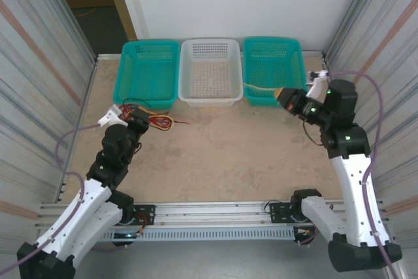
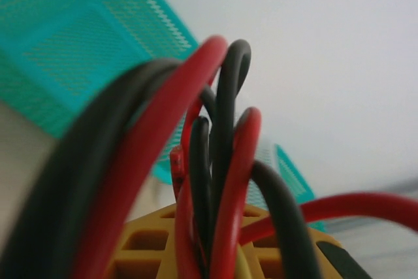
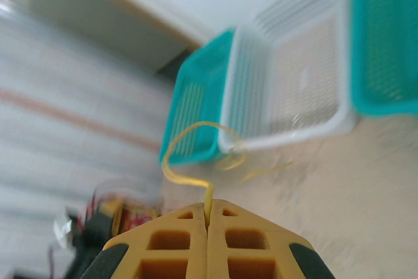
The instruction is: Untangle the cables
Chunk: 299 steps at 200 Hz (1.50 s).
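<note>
Looped red and black wires (image 2: 222, 161), thin and glossy, crowd the left wrist lens because the left fingers (image 2: 147, 246), of yellow moulded plastic, are grasping the bundle where its strands cross. From above, the bundle lies at the left of the beige desk (image 1: 228, 155), just before the left teal mesh basket (image 1: 150, 73). The right fingers (image 3: 170, 253) are clenched flush on one pale yellow wire (image 3: 208, 193), which stretches along the front of the right teal mesh basket (image 1: 273, 63) toward the white mesh basket (image 1: 209, 70). Holding the two groups well apart probably serves to draw the yellow strand clear of the tangle; whether it is fully free cannot be told.
</note>
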Tool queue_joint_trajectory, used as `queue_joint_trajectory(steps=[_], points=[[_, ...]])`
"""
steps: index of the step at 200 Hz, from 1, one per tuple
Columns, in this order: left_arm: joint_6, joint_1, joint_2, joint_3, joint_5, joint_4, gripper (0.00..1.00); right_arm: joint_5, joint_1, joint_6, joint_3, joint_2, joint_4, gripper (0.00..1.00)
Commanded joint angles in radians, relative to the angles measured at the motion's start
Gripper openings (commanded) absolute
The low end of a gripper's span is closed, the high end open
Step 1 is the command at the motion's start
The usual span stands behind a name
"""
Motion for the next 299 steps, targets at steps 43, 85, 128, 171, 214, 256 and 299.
queue_joint_trajectory(steps=[43,85,128,171,214,256,299], points=[[-0.067,0.004,-0.06,-0.1,0.103,-0.123,0.0,-0.002,-0.231,-0.032,0.143,0.081,-0.08,0.0],[-0.103,-0.176,0.088,-0.099,0.105,-0.021,0.0,0.119,-0.231,-0.118,0.244,0.178,-0.141,0.0],[-0.076,-0.305,0.381,-0.009,0.101,0.184,0.0,0.173,-0.23,-0.09,0.288,0.334,-0.017,0.0],[-0.029,-0.346,0.623,0.157,0.22,0.17,0.78,0.158,-0.229,-0.044,0.357,0.543,0.138,0.0],[-0.031,-0.339,0.496,0.189,0.16,-0.185,0.99,0.149,-0.224,-0.039,0.404,0.709,0.247,0.0],[0.045,-0.317,0.241,0.166,0.157,-0.479,0.99,0.16,-0.203,-0.049,0.398,0.849,0.36,0.0],[0.061,-0.307,0.115,0.166,0.234,-0.612,0.94,0.198,-0.154,-0.086,0.361,0.95,0.42,0.04]])
